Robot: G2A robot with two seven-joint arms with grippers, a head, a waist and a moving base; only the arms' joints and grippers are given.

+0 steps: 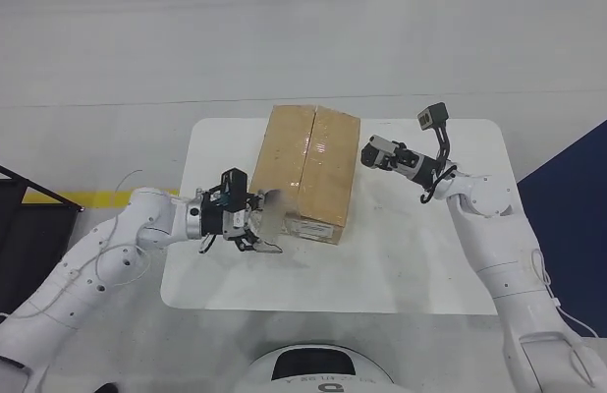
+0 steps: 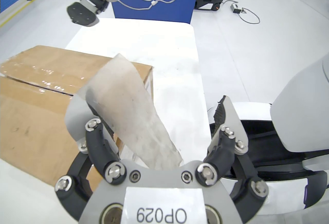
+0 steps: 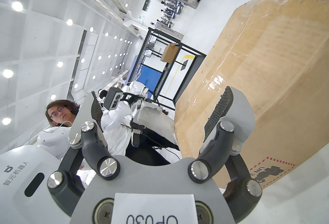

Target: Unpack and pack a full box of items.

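The left end effector (image 2: 151, 110) has its fingers spread wide, clamped on nothing. A cloudy, translucent strip (image 2: 123, 96) of what looks like tape or film clings to one finger and curls up between the two. Its wrist plate carries a small white sticker with dark print. This end effector sits just off the near corner of the box (image 1: 308, 167), on the left arm's side. The right end effector (image 1: 368, 153) is also spread apart and empty, with a similar sticker on its plate. It is at the opposite side of the box, towards the far end, one finger close beside the cardboard wall; I cannot tell whether it touches. The box is plain brown cardboard, lying closed on the white desk (image 1: 421, 255), towards the far edge and a little left of centre. Its two top flaps meet along a seam covered by shiny clear tape (image 1: 305, 157). A white printed label (image 1: 311, 227) is stuck on the near wall, and a red dashed-outline mark (image 3: 270, 171) with dark print sits low on the wall facing the right arm.
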